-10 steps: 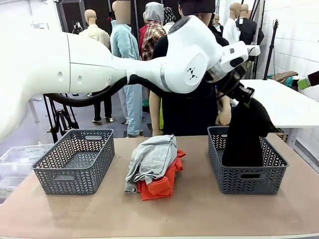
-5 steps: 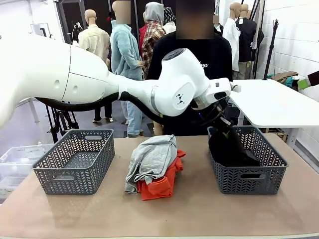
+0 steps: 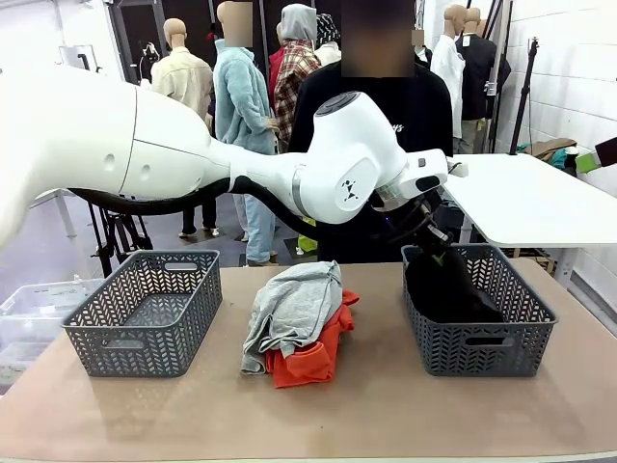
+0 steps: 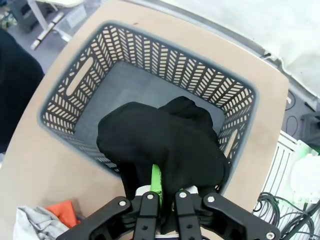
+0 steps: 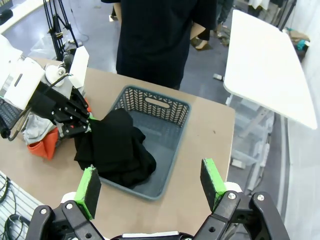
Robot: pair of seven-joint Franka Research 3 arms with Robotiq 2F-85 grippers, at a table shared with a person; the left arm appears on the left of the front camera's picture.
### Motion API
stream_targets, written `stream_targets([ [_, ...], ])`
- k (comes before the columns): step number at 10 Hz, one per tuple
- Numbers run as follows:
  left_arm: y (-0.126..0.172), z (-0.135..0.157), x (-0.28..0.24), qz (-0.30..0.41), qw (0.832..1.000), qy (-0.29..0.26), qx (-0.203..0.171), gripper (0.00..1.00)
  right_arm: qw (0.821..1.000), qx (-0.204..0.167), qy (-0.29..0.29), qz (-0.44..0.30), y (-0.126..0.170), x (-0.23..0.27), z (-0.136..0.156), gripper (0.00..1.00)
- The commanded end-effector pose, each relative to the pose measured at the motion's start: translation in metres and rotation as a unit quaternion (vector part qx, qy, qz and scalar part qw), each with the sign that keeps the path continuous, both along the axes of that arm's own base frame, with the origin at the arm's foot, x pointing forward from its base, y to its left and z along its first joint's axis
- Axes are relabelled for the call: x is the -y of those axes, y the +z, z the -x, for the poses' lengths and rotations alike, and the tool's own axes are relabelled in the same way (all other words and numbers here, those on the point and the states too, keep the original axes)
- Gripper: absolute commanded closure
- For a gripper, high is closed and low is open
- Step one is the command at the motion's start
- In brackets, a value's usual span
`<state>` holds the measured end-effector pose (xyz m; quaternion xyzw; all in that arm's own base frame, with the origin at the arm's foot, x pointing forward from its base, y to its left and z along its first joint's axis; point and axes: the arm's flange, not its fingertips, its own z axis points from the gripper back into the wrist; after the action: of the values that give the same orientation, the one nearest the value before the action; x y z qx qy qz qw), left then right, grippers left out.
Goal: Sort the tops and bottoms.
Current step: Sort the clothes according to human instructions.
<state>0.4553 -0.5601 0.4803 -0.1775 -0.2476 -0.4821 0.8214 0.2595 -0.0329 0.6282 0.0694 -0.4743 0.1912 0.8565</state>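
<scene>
The bottoms (image 3: 445, 289), a plain black garment, lie bunched in the right grey basket (image 3: 479, 349). My left gripper (image 3: 436, 243) has reached across the table and is shut on the cloth's top. In the left wrist view, the left gripper (image 4: 162, 189) pinches the bottoms (image 4: 165, 137) over the basket (image 4: 75, 82). The tops lie piled at the table's middle, a light grey top (image 3: 294, 307) over an orange top (image 3: 313, 357). High above the basket (image 5: 170, 107), my right gripper (image 5: 151, 186) stands open and holds nothing, with the bottoms (image 5: 117, 145) below it.
A second grey basket (image 3: 145, 311) stands empty at the left of the table. A person in a black T-shirt (image 3: 371, 207) stands at the far edge behind the right basket. A white table (image 3: 525, 198) stands to the right beyond.
My left gripper has come down with the black garment, which hung above the right basket a second ago and now rests inside it. The pile has not moved.
</scene>
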Motion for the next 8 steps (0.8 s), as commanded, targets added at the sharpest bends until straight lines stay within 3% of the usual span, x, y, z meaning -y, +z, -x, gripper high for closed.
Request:
stream_targets([
  [1, -0.002, -0.011, 0.011, 0.013, 1.0, -0.025, 0.001, 1.0, 1.0, 0.003, 0.0, 0.0, 0.0, -0.001, -0.002, 0.0],
  [4, -0.022, -0.035, 0.047, 0.061, 0.995, -0.073, 0.004, 1.0, 1.0, 0.003, 0.0, 0.0, 0.0, -0.001, -0.002, 0.0],
  [6, -0.031, -0.046, 0.054, 0.07, 0.995, -0.07, 0.018, 1.0, 1.0, 0.003, 0.0, 0.0, 0.0, -0.001, -0.002, 0.0],
  [8, -0.053, -0.051, 0.067, 0.079, 0.994, -0.08, 0.004, 1.0, 1.0, 0.003, 0.0, 0.0, 0.0, -0.001, -0.002, 0.0],
])
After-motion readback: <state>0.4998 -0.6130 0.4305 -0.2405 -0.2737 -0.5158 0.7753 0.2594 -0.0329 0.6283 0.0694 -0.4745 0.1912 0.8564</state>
